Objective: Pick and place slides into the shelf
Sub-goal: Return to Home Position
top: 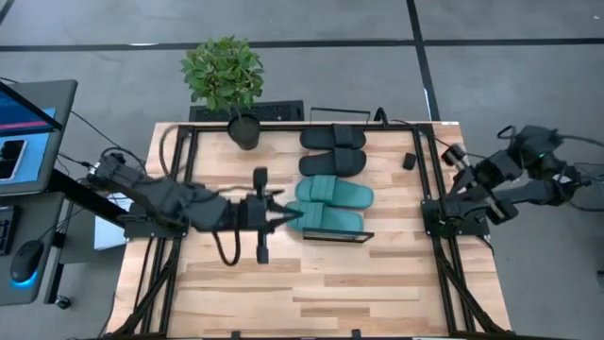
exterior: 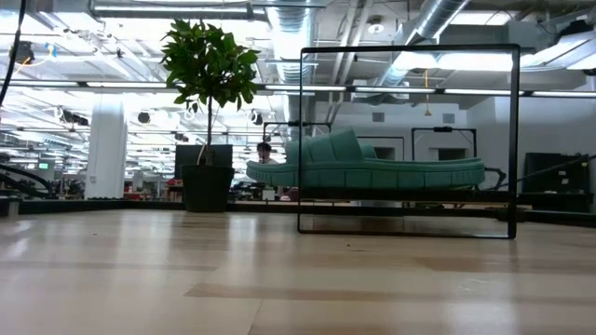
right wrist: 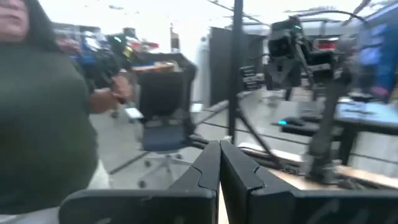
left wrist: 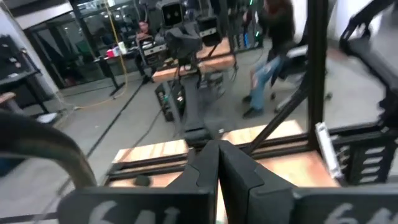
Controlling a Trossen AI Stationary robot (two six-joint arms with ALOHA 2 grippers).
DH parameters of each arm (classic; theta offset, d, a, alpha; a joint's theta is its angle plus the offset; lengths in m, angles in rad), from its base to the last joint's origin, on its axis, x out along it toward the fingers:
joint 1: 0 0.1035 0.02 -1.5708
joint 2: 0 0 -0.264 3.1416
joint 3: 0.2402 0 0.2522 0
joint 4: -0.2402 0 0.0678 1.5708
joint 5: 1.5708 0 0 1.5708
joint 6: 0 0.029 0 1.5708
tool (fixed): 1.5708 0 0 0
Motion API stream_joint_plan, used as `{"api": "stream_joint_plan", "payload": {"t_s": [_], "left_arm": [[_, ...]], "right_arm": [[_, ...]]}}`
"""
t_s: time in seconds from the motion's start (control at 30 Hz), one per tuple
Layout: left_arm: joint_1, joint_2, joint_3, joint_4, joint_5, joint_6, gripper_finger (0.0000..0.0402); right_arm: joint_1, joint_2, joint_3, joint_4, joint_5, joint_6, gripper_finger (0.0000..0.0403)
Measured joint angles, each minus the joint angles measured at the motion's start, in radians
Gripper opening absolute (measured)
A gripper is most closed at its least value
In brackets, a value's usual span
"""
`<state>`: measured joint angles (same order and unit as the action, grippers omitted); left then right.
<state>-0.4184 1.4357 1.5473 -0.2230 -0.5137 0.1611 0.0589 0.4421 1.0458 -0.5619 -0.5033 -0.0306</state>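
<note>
Two black slides (top: 332, 138) (top: 332, 162) and two teal slides (top: 334, 192) (top: 326, 218) lie side by side in a row inside the shelf's black wire frame (top: 338, 235). In the low view a teal slide (exterior: 372, 172) rests sole down on the shelf's board, inside the wire frame (exterior: 515, 140). My left gripper (top: 291, 213) (left wrist: 217, 163) is shut and points level toward the nearest teal slide's left end, with nothing between its fingers. My right gripper (top: 455, 156) (right wrist: 219, 165) is shut and empty, drawn back at the table's right edge.
A potted plant (top: 226, 76) stands at the table's far left beside the shelf, with a keyboard (top: 269, 111) behind it. A small dark object (top: 410, 161) lies right of the slides. A person (right wrist: 43, 106) stands beyond the table. The near half of the table (top: 311, 293) is bare wood.
</note>
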Motion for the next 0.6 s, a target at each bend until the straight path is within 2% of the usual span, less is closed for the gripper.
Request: {"api": "stream_joint_plan", "payload": {"t_s": [0.13, 0.23, 0.47, 0.6], "left_arm": [[-0.014, -0.058, -0.291, 0.336, 0.043, -0.025, 0.0], [-0.013, -0.124, -0.502, 0.558, 0.094, -0.031, 0.0], [-0.006, -0.358, -0.914, 0.937, 0.113, -0.092, 0.0], [-0.01, -0.515, -1.077, 0.988, 0.109, -0.107, 0.0]], "right_arm": [[0.0, -0.096, -0.163, 0.108, -0.044, 0.088, 0.0], [0.0, -0.178, -0.26, 0.141, -0.029, 0.13, 0.0], [-0.003, -0.374, -0.331, 0.09, 0.264, 0.173, 0.0], [-0.003, -0.437, -0.32, 0.012, 0.349, 0.143, 0.0]]}}
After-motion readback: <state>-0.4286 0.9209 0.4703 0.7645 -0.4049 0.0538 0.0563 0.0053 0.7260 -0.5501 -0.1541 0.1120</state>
